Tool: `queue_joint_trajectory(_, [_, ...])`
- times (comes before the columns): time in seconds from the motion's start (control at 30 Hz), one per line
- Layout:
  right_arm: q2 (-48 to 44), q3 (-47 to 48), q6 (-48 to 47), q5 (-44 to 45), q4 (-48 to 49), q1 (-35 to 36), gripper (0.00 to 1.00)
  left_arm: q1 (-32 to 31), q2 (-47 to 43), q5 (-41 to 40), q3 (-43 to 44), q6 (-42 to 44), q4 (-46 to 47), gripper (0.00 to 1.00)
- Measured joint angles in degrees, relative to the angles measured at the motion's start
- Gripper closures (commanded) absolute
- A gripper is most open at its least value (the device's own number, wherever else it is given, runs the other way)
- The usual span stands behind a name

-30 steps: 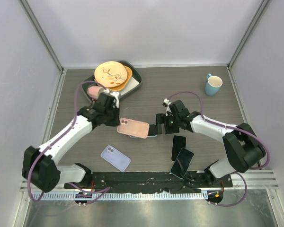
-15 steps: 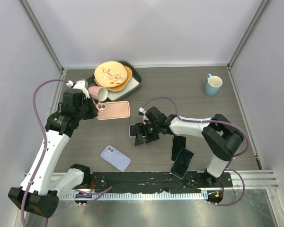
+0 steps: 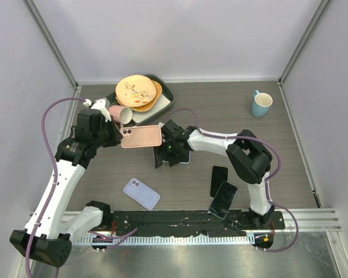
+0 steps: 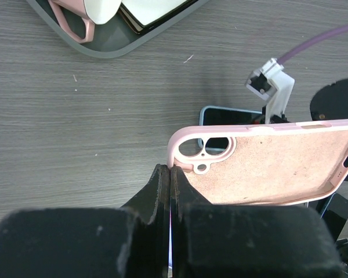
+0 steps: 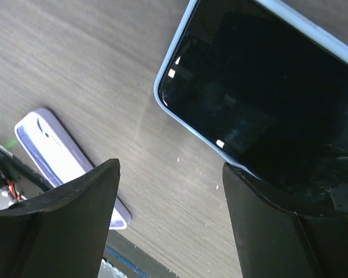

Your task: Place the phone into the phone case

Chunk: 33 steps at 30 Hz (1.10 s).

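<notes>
A pink phone case (image 3: 141,136) hangs above the table, hollow side toward the left wrist camera (image 4: 267,168). My left gripper (image 3: 117,134) is shut on its camera-hole end (image 4: 170,169). A light-blue phone (image 5: 267,87) lies screen up on the table, mostly hidden under the case and my right arm in the top view (image 3: 184,157); its lower edge peeks out to the right of the case (image 4: 229,114). My right gripper (image 5: 171,191) stands open low over the table at the phone's corner (image 3: 164,156). Its right finger (image 5: 284,226) overlaps the phone's edge; only bare table lies between the fingers.
A lavender phone-shaped thing (image 3: 141,193) lies near the front (image 5: 69,168). Two black phones (image 3: 218,179) (image 3: 223,198) lie front right. A grey tray (image 3: 167,99) with plates (image 3: 138,91) and a tipped pink mug (image 3: 120,113) sits back left; a blue mug (image 3: 261,103) stands back right.
The left arm drew back to the left with the pink case, then edged it slightly right. The right gripper swept left past the blue phone, its jaws narrowing a little.
</notes>
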Motion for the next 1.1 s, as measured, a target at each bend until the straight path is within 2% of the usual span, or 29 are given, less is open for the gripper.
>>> queue_joint_trajectory(0.23, [5.3,8.4,-2.3,3.5,-2.5,-2.7,0.21,0.0,0.0,0.0,-0.1,0.3,-0.2,1.00])
queue_joint_trajectory(0.47, [7.7,12.1,-7.1,9.5,-0.3,-12.0,0.21,0.0,0.0,1.1,-1.6,0.3,-0.1,1.00])
queue_joint_trajectory(0.6, [7.6,12.1,-9.4,8.7,0.1,-15.1,0.21,0.0,0.8,2.3,-2.7,0.3,-0.1,1.00])
queue_joint_trajectory(0.9, [1.1,3.0,-9.5,0.9,1.8,-14.9,0.21,0.0,2.3,4.8,-3.4,0.3,0.7,1.00])
queue_joint_trajectory(1.1, [-8.2,-4.7,-7.3,-2.2,3.5,-20.3,0.22,0.0,3.4,8.3,-5.9,0.1,2.1,1.00])
